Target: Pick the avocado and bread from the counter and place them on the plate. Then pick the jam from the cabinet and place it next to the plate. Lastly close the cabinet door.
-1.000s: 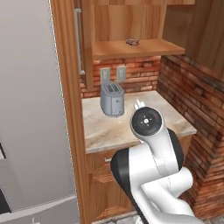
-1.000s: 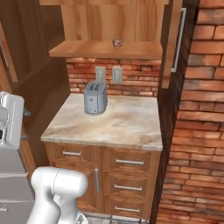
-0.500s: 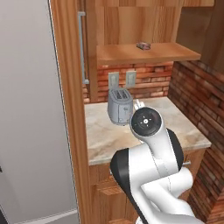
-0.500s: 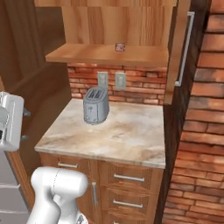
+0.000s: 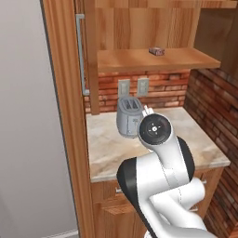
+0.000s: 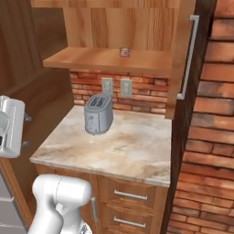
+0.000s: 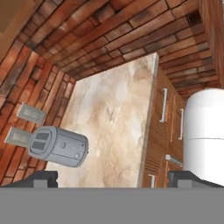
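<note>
A: Where are the avocado, bread and plate?

B: I'm finding none; the worktop [image 6: 123,141] is carrying just a grey toaster [image 6: 98,114].

A: And the gripper [image 7: 113,178]?

B: Its tips are standing wide apart, gripping nothing.

A: What's the risk?

B: Probably reaching here, where nothing's waiting.

A: Any differences between the views?

B: The right base view is showing a small jar [image 6: 124,52] on the shelf [image 6: 91,59]; the hand view is showing drawer fronts [image 7: 162,127].
</note>
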Motion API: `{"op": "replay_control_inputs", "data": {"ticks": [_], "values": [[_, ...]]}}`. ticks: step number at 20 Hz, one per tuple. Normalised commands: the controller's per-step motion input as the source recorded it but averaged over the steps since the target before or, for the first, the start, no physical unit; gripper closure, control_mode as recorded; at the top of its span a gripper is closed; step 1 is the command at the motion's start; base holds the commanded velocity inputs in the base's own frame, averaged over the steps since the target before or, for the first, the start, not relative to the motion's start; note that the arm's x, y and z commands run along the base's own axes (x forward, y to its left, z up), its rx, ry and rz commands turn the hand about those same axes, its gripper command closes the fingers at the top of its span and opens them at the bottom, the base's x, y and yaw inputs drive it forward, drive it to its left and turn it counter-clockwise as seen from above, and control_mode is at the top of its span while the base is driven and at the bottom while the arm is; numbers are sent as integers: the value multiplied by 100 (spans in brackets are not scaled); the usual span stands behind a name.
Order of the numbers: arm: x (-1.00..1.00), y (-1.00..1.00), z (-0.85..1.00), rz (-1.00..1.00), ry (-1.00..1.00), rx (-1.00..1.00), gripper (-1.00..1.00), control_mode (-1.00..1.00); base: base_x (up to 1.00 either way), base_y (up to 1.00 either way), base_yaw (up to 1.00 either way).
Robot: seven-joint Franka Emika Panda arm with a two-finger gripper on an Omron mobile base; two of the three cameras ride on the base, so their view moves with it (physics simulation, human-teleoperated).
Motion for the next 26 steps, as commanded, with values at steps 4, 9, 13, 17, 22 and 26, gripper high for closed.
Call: {"op": "replay_control_inputs", "data": {"ticks": [4, 9, 13, 17, 22, 26], "values": [[0, 0, 0, 0, 0, 0, -100, 100, 27, -34, 9], [0, 0, 0, 0, 0, 0, -100, 100, 22, -30, 6], [0, 0, 0, 0, 0, 0, -100, 100, 18, -26, 4], [0, 0, 0, 0, 0, 0, -100, 100, 19, -22, 2], [0, 0, 0, 0, 0, 0, -100, 100, 21, -19, 1], [16, -12, 0, 1, -8, 10, -100, -100, 0, 0, 0]]}}
